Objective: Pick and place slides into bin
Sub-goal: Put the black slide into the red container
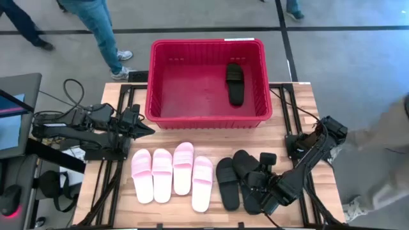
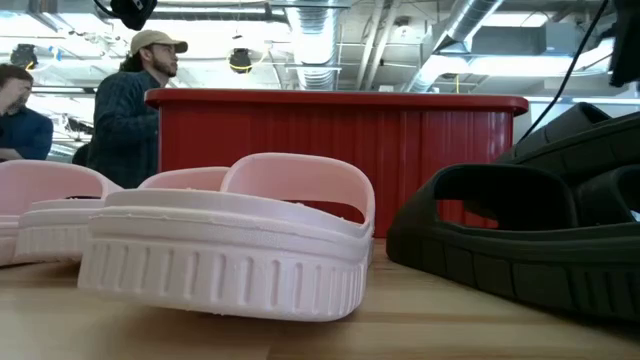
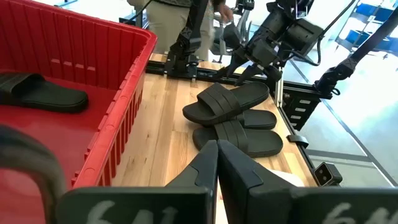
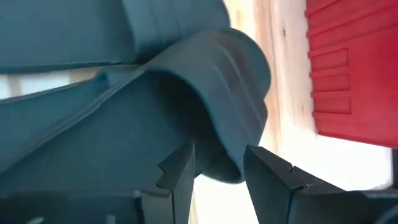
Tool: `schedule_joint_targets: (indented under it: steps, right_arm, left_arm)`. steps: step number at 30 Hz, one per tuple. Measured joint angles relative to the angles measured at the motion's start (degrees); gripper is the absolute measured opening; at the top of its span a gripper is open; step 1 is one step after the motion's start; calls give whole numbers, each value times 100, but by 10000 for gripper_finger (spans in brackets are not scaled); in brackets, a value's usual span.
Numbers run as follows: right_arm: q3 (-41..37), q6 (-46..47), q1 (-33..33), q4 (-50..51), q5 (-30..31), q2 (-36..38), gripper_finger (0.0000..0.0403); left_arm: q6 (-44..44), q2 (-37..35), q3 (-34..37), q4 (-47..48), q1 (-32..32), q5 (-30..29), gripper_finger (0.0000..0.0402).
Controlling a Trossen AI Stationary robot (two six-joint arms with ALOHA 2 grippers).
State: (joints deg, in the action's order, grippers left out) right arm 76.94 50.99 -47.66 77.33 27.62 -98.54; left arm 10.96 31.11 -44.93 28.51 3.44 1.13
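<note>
Lying alone in the red bin (image 1: pixel 206 83) at upper centre is one black slide (image 1: pixel 234 83). Four pink slides (image 1: pixel 172 172) and three black slides (image 1: pixel 239 182) remain below. The right gripper (image 1: pixel 261 182), fingers parted around a black strap, grips nothing firmly yet; the left gripper (image 1: pixel 146 130) waits shut, mid-left.

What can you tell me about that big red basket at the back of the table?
The red bin is a large rectangular plastic basket with ribbed, slotted walls and a thick rolled rim. It stands upright at the far edge of the wooden table, between the two arms, with no gripper touching it. Inside, one black slide lies flat on the floor near the right wall; the rest of its floor is bare. The pink and black slides on the table in front lie apart from it.
</note>
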Motion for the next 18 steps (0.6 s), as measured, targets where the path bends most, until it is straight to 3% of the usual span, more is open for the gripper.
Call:
schedule_joint_targets:
  steps: [18]
  right_arm:
    - [-330,-202,246,-519,102,-2,127]
  left_arm:
    - [-2,2,0,29,0,-33,0]
